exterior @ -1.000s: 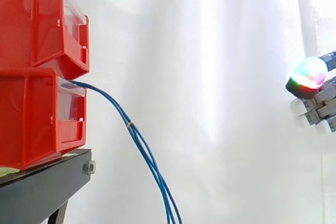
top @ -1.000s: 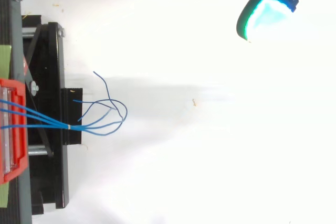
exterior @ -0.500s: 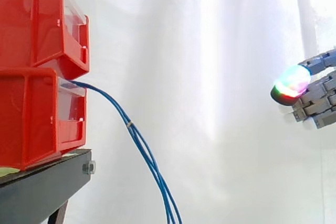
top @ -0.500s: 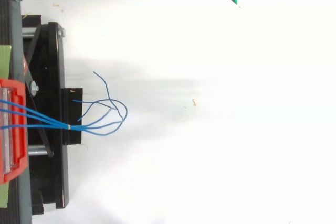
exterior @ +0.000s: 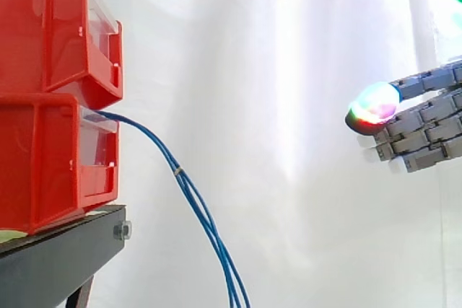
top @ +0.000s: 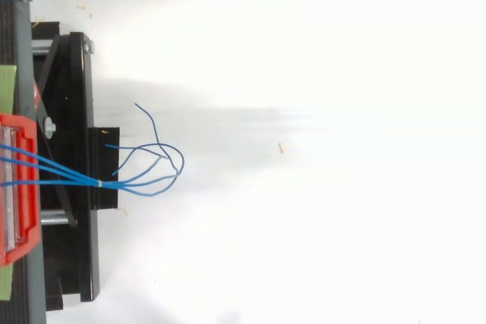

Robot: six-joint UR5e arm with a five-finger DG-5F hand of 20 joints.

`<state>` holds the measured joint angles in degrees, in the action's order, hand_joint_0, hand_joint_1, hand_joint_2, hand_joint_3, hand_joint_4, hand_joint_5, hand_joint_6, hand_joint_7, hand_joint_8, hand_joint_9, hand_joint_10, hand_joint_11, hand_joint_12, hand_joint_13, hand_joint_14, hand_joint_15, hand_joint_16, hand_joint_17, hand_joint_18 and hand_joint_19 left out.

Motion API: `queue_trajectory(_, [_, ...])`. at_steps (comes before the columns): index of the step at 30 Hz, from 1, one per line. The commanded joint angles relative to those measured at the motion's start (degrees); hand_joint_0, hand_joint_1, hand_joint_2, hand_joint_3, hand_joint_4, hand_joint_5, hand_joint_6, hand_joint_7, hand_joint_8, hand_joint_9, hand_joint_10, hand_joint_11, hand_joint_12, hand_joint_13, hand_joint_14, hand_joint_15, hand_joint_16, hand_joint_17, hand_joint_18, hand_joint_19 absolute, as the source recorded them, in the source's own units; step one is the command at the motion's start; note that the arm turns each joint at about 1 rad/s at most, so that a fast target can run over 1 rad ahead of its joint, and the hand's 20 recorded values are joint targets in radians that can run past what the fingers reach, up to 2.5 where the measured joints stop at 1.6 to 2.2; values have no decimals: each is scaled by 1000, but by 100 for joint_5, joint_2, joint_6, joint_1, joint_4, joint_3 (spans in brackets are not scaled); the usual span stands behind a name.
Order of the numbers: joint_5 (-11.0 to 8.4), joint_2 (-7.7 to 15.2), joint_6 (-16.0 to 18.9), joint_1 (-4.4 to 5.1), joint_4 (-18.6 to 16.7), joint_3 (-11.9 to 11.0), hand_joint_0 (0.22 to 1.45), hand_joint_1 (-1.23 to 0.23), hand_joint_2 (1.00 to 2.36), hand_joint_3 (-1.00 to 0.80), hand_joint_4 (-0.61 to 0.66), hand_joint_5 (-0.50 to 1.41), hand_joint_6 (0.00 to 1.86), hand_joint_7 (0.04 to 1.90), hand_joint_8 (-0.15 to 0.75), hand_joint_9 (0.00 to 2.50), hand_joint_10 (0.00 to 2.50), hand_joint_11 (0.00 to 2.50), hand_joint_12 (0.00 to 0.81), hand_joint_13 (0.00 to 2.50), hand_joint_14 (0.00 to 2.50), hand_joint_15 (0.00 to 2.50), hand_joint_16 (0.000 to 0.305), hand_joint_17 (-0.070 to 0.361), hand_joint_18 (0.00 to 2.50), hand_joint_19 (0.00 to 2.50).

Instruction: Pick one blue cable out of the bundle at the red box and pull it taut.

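The blue cable bundle [exterior: 191, 192] emerges from the front lip of the lower red box [exterior: 43, 164] and hangs slack, its long axis running from 11 o'clock down to 5 o'clock in the side view. The strands are bound by a small tie [exterior: 177, 172] a short way along from the box; in the top view the loose ends [top: 156, 161] are seen fanned out beyond it toward 3 o'clock. The box is carried on a black stand [exterior: 58, 250], beneath an upper red bin [exterior: 50, 27]. The hand [exterior: 422, 131] is held well apart from the bundle, with its fingers extended, relaxed and empty, pads directed toward 9 o'clock. From the hand, the bundle lies at roughly 8 o'clock in the side view. No strand is judged to be selected yet; travel toward 9 o'clock with slight descent is required before one strand can be pinched
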<state>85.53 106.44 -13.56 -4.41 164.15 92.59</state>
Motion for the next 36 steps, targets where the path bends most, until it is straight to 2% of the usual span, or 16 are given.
queue_trajectory(1, [8,9,29,19,-23,-4,384,-491,1000,-500,244,-252,501,636,268,0,0,0,382,0,0,38,65,146,0,109])
queue_trajectory(4, [17,123,64,45,-94,-4,403,-509,1000,-500,247,-245,501,636,269,9,0,0,374,0,0,38,63,141,0,110])
queue_trajectory(8, [43,545,275,54,-542,-21,423,-515,1000,-500,256,-236,501,641,273,51,0,0,366,0,0,36,60,136,0,114])
queue_trajectory(17, [17,870,213,186,-1043,-109,439,-513,1000,-500,266,-229,501,642,272,75,0,0,361,0,0,40,59,133,0,121])
queue_trajectory(18, [34,993,222,204,-1069,-179,440,-513,1000,-500,266,-229,501,642,272,77,0,0,361,0,0,39,59,133,0,122])
queue_trajectory(19, [43,1248,266,204,-1061,-364,440,-512,1000,-500,270,-228,501,641,273,79,0,0,361,0,0,43,59,133,0,123])
queue_trajectory(20, [70,1389,301,204,-1043,-496,441,-511,1000,-500,271,-227,501,643,272,78,0,0,360,0,1,40,59,132,0,120])
queue_trajectory(22, [201,1661,389,204,-955,-751,441,-512,1000,-500,271,-226,501,643,275,83,0,0,360,0,1,40,59,132,0,120])
queue_trajectory(24, [465,2127,512,204,-683,-1313,442,-511,1000,-500,272,-226,501,645,275,83,0,0,360,0,0,43,59,132,0,128])
queue_trajectory(26, [509,2276,512,212,-560,-1515,442,-511,1000,-500,275,-225,501,646,277,87,1,0,361,0,0,46,59,132,0,128])
queue_trajectory(27, [535,2434,503,221,-498,-1709,442,-512,1000,-500,275,-225,501,646,277,88,0,0,360,0,0,42,59,132,0,127])
queue_trajectory(29, [553,2628,494,248,-428,-1955,443,-511,1000,-500,277,-223,501,648,277,89,0,0,360,0,0,43,59,132,0,127])
queue_trajectory(31, [553,2681,494,274,-428,-2051,444,-510,1000,-500,278,-222,501,648,277,91,0,0,361,0,0,44,58,132,0,126])
queue_trajectory(36, [527,2786,494,327,-577,-2060,446,-510,1000,-500,280,-221,501,647,278,96,0,0,360,0,2,43,58,131,0,138])
